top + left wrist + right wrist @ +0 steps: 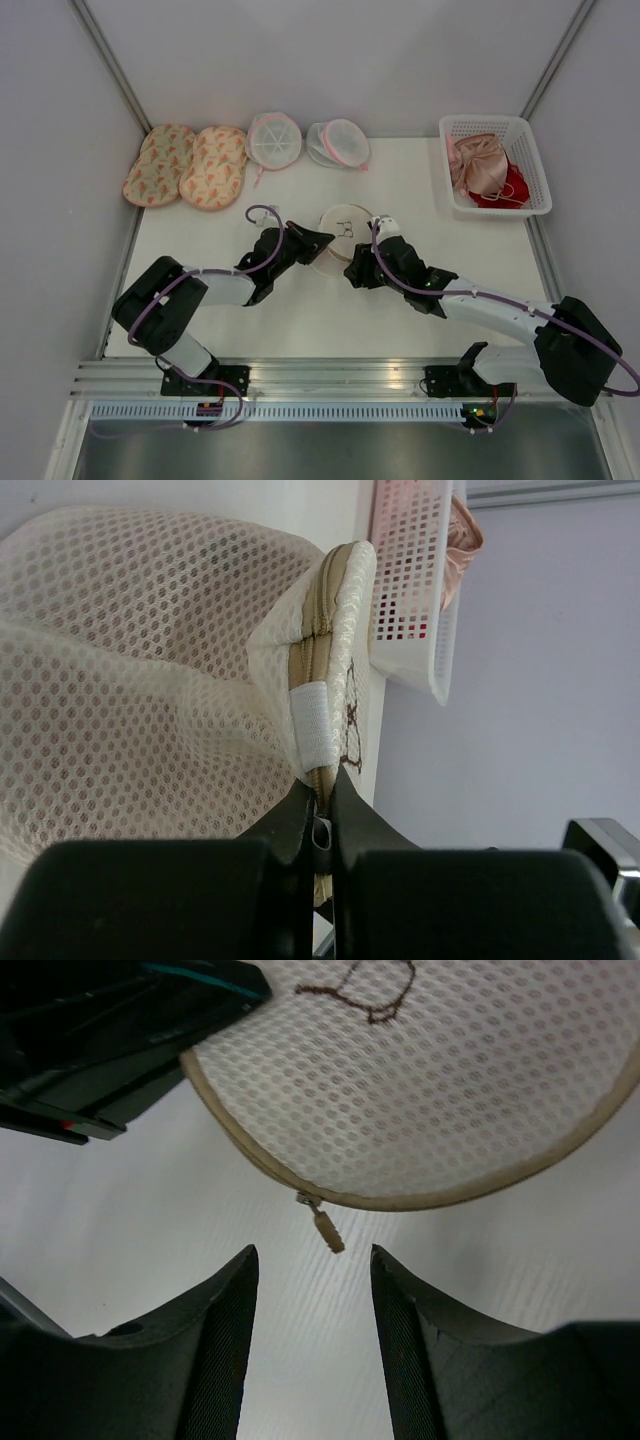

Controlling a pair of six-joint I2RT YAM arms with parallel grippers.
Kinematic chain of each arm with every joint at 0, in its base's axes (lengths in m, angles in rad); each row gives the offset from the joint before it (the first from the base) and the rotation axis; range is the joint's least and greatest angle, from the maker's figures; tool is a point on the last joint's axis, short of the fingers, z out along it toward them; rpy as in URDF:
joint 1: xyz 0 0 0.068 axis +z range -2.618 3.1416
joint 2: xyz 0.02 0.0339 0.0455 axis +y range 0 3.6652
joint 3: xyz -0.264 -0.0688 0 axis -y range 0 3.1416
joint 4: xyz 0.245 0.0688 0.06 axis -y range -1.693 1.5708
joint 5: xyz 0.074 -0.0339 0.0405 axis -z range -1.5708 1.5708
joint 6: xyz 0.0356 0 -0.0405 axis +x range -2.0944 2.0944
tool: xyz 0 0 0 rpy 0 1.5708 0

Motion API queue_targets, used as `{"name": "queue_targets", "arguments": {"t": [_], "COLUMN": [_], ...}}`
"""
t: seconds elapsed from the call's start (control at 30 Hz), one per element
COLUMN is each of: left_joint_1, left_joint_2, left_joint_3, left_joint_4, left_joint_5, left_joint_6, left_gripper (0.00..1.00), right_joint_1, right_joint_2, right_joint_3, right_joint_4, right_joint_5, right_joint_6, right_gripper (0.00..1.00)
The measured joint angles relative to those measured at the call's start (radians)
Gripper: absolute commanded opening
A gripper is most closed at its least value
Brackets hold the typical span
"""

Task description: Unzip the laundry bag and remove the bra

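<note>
Mesh hides what the laundry bag (341, 236), on the bench (300, 310) between my tools, holds; its dark mark (372, 1017) spells nothing legible. My left tool (320, 815) pinches its zipped rim; my right tool (312, 1290) gapes beside the zip pull (328, 1232).

Laundry bag (340, 235): round cream mesh, tan edging, dark mark on top, zip shut where visible. Its edge is pinched in the left gripper (322, 802). Its zip pull (328, 1228) hangs just ahead of the right gripper (312, 1256). Cloth (478, 165): pinkish-beige, bunched in a basket (484, 120), well apart from both.
</note>
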Motion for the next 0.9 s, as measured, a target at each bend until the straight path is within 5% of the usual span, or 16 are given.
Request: {"name": "queue_targets", "arguments": {"t": [0.47, 0.57, 0.77, 0.9], "left_joint_1": [0.0, 0.0, 0.0, 0.002], "left_joint_2": [-0.014, -0.032, -0.038, -0.038], "left_joint_3": [-0.021, -0.023, -0.023, -0.023], "left_joint_4": [-0.032, -0.035, -0.035, -0.035], "left_joint_5": [-0.006, -0.006, 0.014, 0.051], "left_joint_6": [-0.008, -0.008, -0.008, -0.003], "left_gripper": [0.02, 0.02, 0.02, 0.02], "right_joint_1": [0.056, 0.058, 0.066, 0.069], "right_joint_2": [0.097, 0.104, 0.105, 0.108], "right_joint_3": [0.068, 0.07, 0.076, 0.095], "right_joint_4": [0.019, 0.019, 0.005, -0.045], "right_joint_5": [0.068, 0.072, 0.098, 0.144], "right_joint_6": [-0.002, -0.008, -0.013, -0.013], "right_gripper": [0.46, 0.37, 0.02, 0.01]}}
